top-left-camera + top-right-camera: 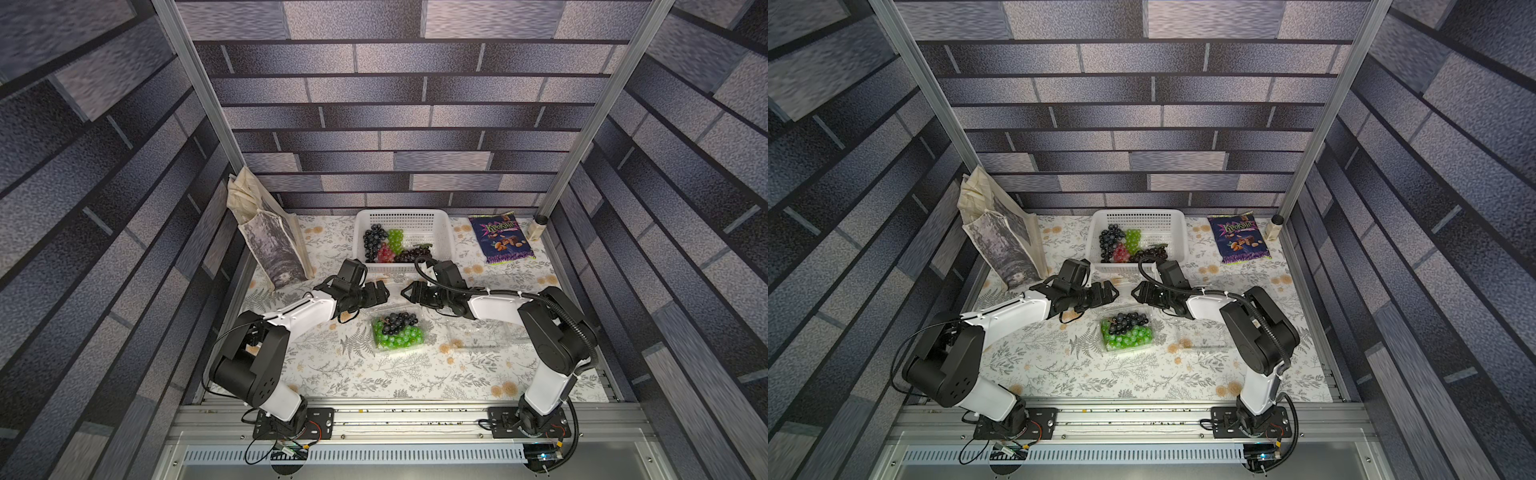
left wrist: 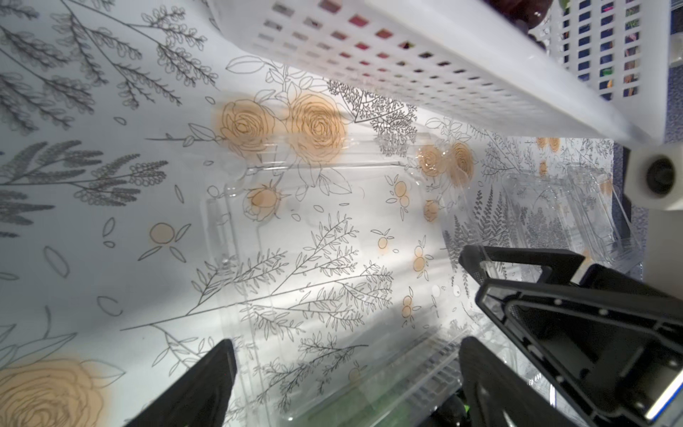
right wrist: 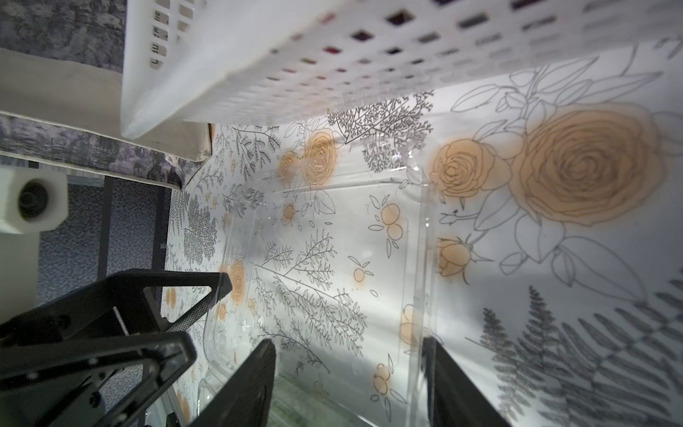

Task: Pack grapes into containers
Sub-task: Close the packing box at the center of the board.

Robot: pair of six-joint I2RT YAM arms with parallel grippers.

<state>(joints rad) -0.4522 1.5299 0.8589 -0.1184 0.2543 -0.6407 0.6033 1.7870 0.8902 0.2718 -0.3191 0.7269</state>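
Because it is clear, the container's lid barely shows.

Clear clamshell container at centre, lid open toward far side; green grapes inside, black grapes atop. Empty clear container just right. Far centre, clustered: black bunch, green bunch, red bunch, dark-purple bunch.

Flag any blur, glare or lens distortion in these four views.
In both top views, the wide lens splays the brick-patterned walls, though the white perforated plastic basket is sharp. In the left wrist view, that basket is blurred close to the lens. In the right wrist view, the clear plastic clamshell container is barely visible, marked only by faint glints.
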